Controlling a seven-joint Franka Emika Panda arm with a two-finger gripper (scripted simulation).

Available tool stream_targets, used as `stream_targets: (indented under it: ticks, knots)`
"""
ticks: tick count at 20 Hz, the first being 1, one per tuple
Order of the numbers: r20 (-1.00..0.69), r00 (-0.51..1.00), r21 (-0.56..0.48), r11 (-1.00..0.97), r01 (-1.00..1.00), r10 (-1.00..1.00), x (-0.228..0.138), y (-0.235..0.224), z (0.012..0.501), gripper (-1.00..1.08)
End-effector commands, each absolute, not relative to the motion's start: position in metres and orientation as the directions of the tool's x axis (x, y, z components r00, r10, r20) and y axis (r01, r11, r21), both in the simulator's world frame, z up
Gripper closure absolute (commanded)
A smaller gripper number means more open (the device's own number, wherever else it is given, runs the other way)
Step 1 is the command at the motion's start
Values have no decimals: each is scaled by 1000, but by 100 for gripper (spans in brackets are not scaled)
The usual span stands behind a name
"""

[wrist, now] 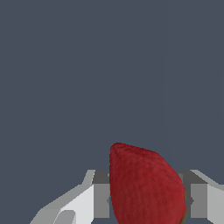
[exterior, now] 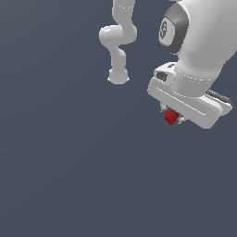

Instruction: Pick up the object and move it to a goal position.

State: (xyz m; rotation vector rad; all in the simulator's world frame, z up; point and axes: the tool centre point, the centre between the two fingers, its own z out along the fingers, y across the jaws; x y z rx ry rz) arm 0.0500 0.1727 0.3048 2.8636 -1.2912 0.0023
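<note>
Between the fingers (wrist: 98, 201), the gripper (exterior: 173, 116) pinched the strawberry (wrist: 144, 183).
Carry step seemingly underway; no goal marker showed, strawberry at seven o'clock under the wrist.

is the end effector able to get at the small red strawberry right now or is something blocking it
Probably yes: the small red strawberry already sits between the end effector fingers in the wrist view, with nothing else near it. Whether the fingers actually press on it is not clear.

A: What lies behind everything?
B: A flat slate-blue backdrop (exterior: 60, 176), plain and even in both views.
A: Any walls, seams, furniture?
B: I cannot tell floor from wall; the light is soft and uniform.
</note>
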Motion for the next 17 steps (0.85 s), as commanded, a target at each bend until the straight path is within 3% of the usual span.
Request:
stream_targets:
  ticks: [1,17]
  knots:
    - [1,662,1,-662,-750,-750,51,184,322,108]
    - [0,662,0,-662,-749,-749,56,211,362,108]
